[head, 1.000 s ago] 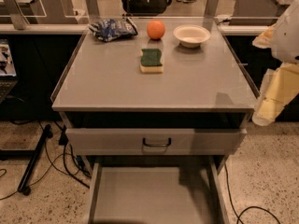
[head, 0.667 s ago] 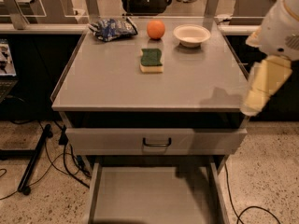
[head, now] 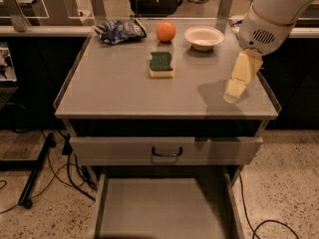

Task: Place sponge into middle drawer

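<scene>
The sponge (head: 161, 64), pale yellow with its dark green face up, lies flat on the grey tabletop (head: 114, 91), a little behind the middle. My gripper (head: 235, 87) hangs from the white arm (head: 274, 14) over the right side of the tabletop, to the right of the sponge and well apart from it, holding nothing that I can see. The middle drawer (head: 164, 208) is pulled out below the table at the bottom of the view, a grey tray with a bare flat floor.
Behind the sponge stand a round orange fruit (head: 166, 32), a white bowl (head: 204, 37) and a blue snack bag (head: 119, 30). A closed drawer front with a small black handle (head: 167, 152) sits above the open drawer. Cables and a black stand leg (head: 37, 171) lie on the floor at left.
My arm and gripper have moved left, from beside the table's right edge to over the right side of the tabletop. The sponge and the other things have not moved.
</scene>
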`<state>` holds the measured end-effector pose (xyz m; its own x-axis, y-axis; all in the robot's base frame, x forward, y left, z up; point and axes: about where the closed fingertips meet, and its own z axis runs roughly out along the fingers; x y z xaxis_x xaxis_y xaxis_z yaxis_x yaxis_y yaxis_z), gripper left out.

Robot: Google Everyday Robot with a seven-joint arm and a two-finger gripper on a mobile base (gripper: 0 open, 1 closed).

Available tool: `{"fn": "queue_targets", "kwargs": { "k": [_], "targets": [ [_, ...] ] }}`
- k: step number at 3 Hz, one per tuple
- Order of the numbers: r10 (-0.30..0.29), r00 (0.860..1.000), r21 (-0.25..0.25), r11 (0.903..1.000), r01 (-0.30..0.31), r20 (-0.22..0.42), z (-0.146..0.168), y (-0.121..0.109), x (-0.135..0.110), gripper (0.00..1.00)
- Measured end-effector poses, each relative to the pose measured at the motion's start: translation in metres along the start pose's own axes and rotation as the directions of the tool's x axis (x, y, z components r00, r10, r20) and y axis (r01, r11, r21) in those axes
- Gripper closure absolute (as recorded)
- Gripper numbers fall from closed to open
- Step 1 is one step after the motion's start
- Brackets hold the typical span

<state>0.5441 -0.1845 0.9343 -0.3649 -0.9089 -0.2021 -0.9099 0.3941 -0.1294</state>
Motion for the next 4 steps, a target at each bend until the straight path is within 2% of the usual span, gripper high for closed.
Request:
{"fn": "queue_targets", "kwargs": {
  "k": [1, 2, 3, 4],
  "targets": [
    [0.0, 1.0, 0.0, 1.0, 0.0, 0.0, 0.0, 0.0, 0.0, 0.0],
    [0.024, 0.997, -0.002, 0.9997, -0.024, 0.079, 0.009, -0.011, -0.01, 0.0],
    [0.045, 0.972, -0.018, 0.999, -0.042, 0.231, 0.027, -0.04, -0.047, 0.0],
    [0.044, 0.943, -0.024, 0.999, -0.038, 0.331, 0.037, -0.064, -0.086, 0.0]
  ]
}}
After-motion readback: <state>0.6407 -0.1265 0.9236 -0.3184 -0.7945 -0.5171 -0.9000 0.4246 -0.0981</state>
